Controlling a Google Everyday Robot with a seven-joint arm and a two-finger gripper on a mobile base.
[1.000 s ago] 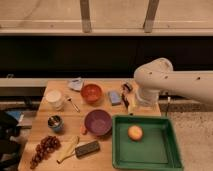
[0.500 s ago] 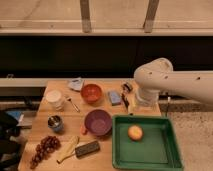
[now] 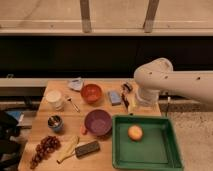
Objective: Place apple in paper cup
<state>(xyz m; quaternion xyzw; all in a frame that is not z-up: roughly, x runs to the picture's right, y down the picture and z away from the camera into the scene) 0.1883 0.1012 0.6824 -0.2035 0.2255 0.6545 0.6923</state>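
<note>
Only the one camera view here, looking down on the counter from the front.

The apple sits on its own in the green tray at the lower right of the frame, a bit left of the tray's middle. The paper cup is way over on the left side, upright, with a spoon just beside it. So the two are well apart, with the orange bowl and the purple bowl sitting between them.

The white arm comes in from the right, and the hand hangs at the back of the counter, just above the tray's top edge and next to a small blue thing. The hand is released with nothing in it, so the pickup hasn't happened yet imo.

What could go sideways:
- The apple is round and smooth, so an off-centre pinch could squirt it away and send it rolling round the tray
- The tray wall is in the way, and coming in low from the left might clip the rim
- Carrying across means passing over both bowls, so a slip drops it in the wrong dish
- The cup looks light and its mouth isn't much wider than the apple, so a sloppy drop could tip it or bounce the fruit off the rim
- The little metal cup sits just below the paper one, so it's easy to target the wrong one
</note>
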